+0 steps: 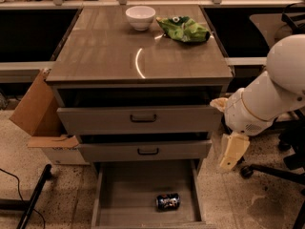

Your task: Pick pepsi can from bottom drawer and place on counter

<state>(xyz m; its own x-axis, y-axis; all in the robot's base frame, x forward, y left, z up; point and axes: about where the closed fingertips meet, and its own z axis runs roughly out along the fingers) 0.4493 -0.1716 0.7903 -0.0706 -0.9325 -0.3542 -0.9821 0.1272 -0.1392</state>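
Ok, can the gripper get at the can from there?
Probably yes. The bottom drawer is open and the can lies near its front, with nothing over it. The gripper hangs outside the drawer's side wall, so it must cross that wall first.

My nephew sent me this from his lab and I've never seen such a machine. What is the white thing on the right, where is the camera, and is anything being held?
The white shape is a robot's arm; the beige piece hanging from it is its gripper, the part that grabs. It hangs right of the cabinet, and nothing shows in it. The one camera looks down at the cabinet's front; its mount isn't visible. On the counter sit a white bowl and a green bag. The bottom drawer is pulled open, with the pepsi can lying on its side inside.
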